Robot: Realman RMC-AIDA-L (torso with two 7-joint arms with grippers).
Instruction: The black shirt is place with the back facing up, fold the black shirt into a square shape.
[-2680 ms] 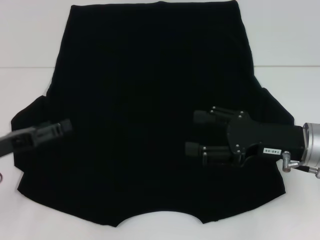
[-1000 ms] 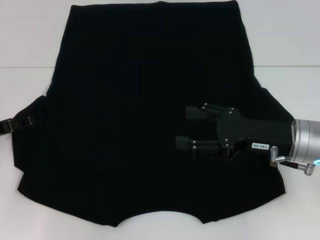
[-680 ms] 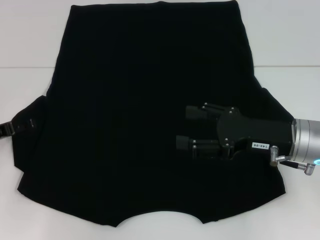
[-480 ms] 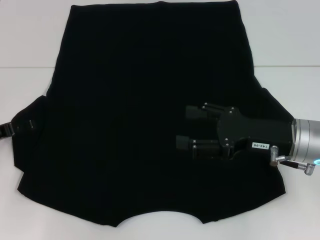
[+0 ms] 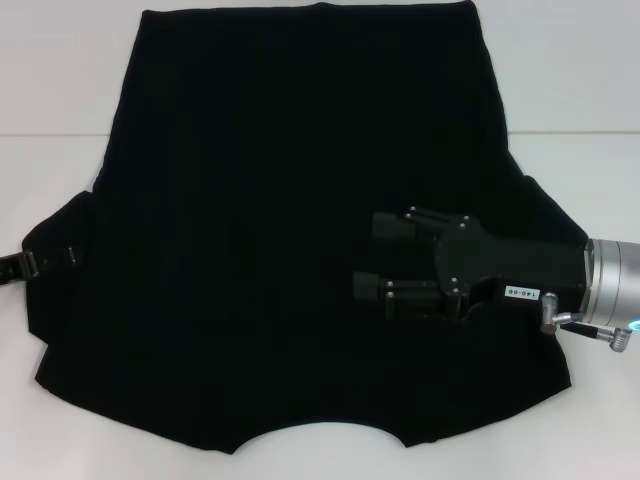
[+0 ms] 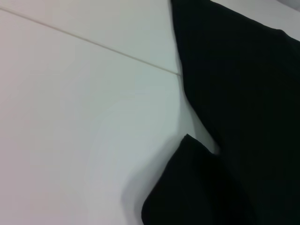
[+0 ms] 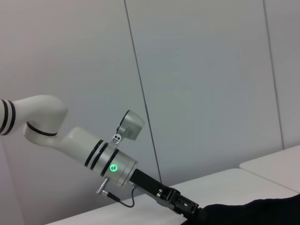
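The black shirt (image 5: 280,200) lies spread flat on the white table (image 5: 60,80), plain side up, its curved neckline at the near edge. My right gripper (image 5: 372,257) hovers open over the shirt's right half, fingers pointing left with nothing between them. At the outer edge of the shirt's left sleeve sits my left gripper (image 5: 55,260), low against the cloth. The left wrist view shows that sleeve, the side of the shirt's body and bare table (image 6: 70,117). In the right wrist view the left gripper (image 7: 187,206) meets the shirt (image 7: 262,211).
A seam line (image 5: 50,135) runs across the white table behind the sleeves. White table shows on both sides of the shirt and beyond its far hem. A plain grey panelled wall (image 7: 201,70) stands behind the left arm (image 7: 108,161).
The left gripper pulled back to the sleeve's outer edge, then crept slightly right onto it. The right gripper moved left over the shirt and has since held still.
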